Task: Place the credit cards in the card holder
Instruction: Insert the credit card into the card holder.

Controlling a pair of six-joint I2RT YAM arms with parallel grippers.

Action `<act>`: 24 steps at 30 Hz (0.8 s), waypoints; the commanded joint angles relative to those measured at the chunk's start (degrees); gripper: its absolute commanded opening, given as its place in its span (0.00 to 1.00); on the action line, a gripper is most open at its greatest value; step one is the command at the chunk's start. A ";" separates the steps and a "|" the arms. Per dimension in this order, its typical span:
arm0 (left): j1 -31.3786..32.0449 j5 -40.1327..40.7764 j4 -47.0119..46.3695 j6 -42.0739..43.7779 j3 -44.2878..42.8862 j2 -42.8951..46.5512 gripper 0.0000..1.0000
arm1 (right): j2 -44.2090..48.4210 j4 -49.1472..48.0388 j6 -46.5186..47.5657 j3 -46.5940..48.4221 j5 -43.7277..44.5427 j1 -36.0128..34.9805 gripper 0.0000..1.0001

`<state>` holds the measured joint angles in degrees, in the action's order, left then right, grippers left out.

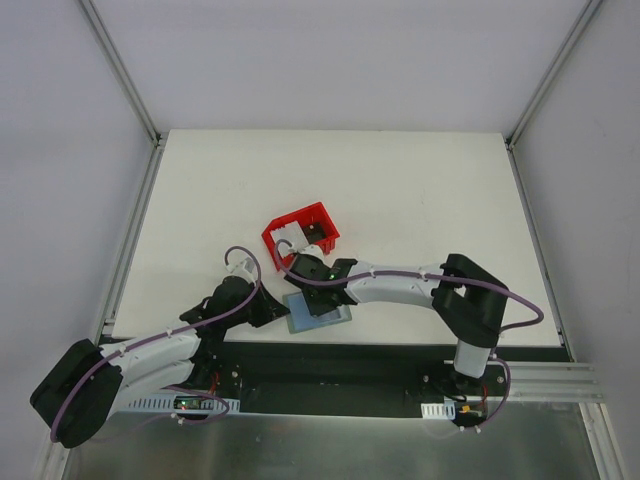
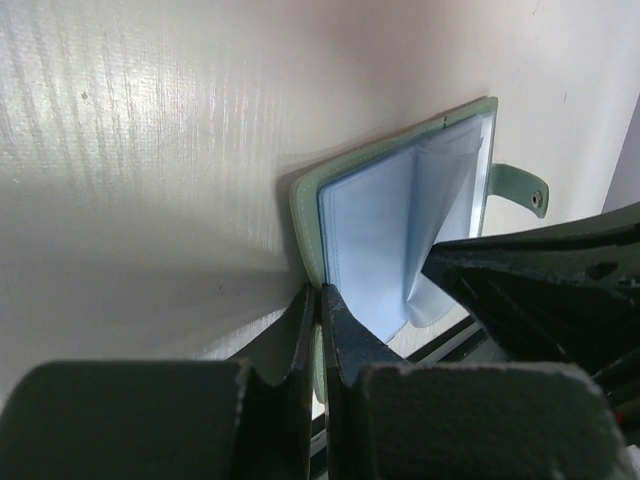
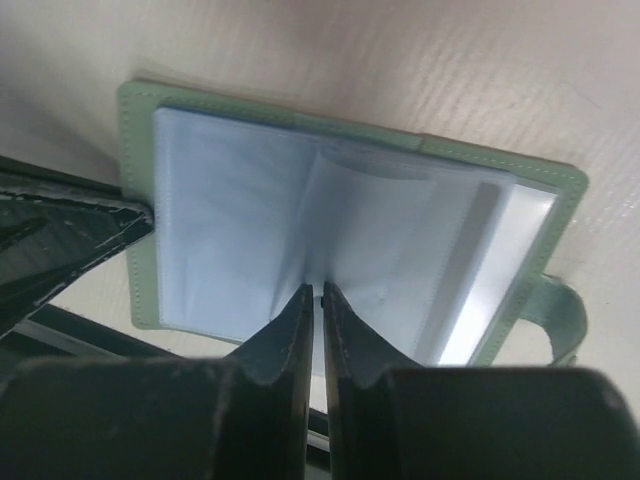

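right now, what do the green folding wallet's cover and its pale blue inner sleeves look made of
green wallet cover: likely faux leather, matte, with stitching along its edge. pale blue inner sleeves: thin soft plastic, glossy and translucent, one leaf bowing up.

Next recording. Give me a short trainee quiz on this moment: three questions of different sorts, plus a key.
1. True or false: the card holder lies snapped shut.
2. Where are the credit cards? A) red bin B) card holder C) right gripper
3. Which gripper pinches the holder's clear sleeve?
Key: 1 false; 2 A; 3 right gripper.
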<state>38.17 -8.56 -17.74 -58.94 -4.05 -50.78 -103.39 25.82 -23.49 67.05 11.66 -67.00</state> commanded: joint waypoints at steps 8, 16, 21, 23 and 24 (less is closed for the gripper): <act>-0.03 -0.15 -1.60 0.58 -1.04 -0.54 0.00 | 2.04 -11.65 1.42 -2.52 -10.15 0.12 0.19; -0.03 1.17 -2.56 -0.74 -0.60 -3.27 0.00 | 7.41 -24.93 2.30 -6.75 -22.20 0.56 0.28; -0.03 1.53 -2.65 -1.27 -0.60 -4.59 0.00 | 14.87 -25.93 2.92 -11.23 -14.87 0.64 0.33; -0.03 1.53 -2.65 -1.44 -0.34 -4.59 0.00 | 17.51 -18.99 1.95 -12.46 -6.96 1.43 0.36; -0.03 1.61 -2.74 -1.53 -0.25 -4.33 0.00 | 18.74 -17.66 1.34 -13.42 -4.48 2.05 0.38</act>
<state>38.17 -8.51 -21.56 -60.16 -4.14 -54.63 -91.50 3.36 -21.52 56.01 -4.47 -66.39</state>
